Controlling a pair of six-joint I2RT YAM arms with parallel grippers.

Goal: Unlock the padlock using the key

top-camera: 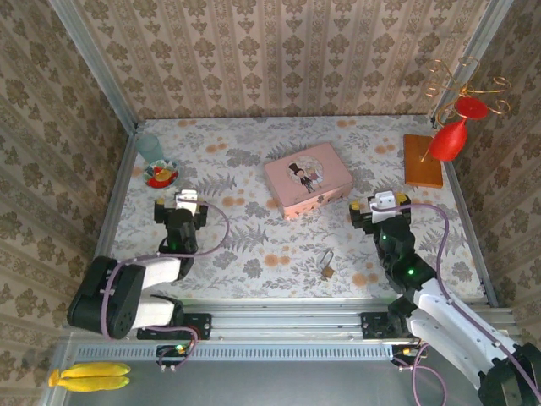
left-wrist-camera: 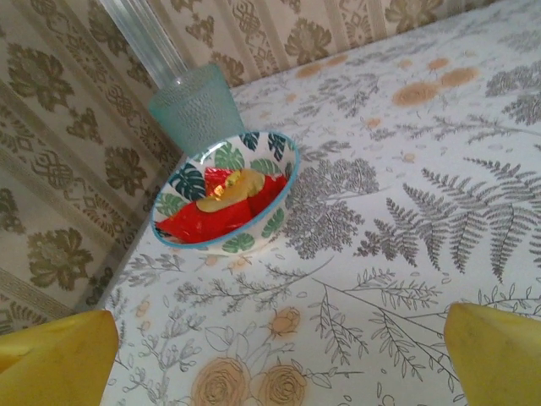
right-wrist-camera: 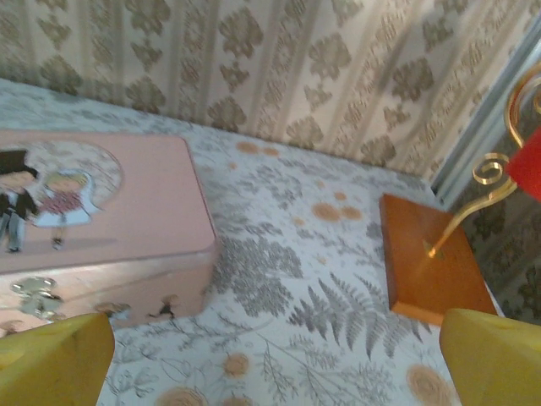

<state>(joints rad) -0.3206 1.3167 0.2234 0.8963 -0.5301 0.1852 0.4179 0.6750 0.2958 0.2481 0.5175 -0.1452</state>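
Padlock (top-camera: 325, 266) lies flat near the near edge of the bench (top-camera: 254, 245), right of centre. Its long axis runs roughly near-to-far, shackle toward the far edge; no key can be made out apart from it. It sits back toward the bases and inward of the right jaws, wide and empty beside the pink tin (top-camera: 308, 179). The left jaws, also wide and empty, face the bowl (left-wrist-camera: 224, 203) by the left edge, well apart, so the right arm (top-camera: 397, 249) looks the nearer.
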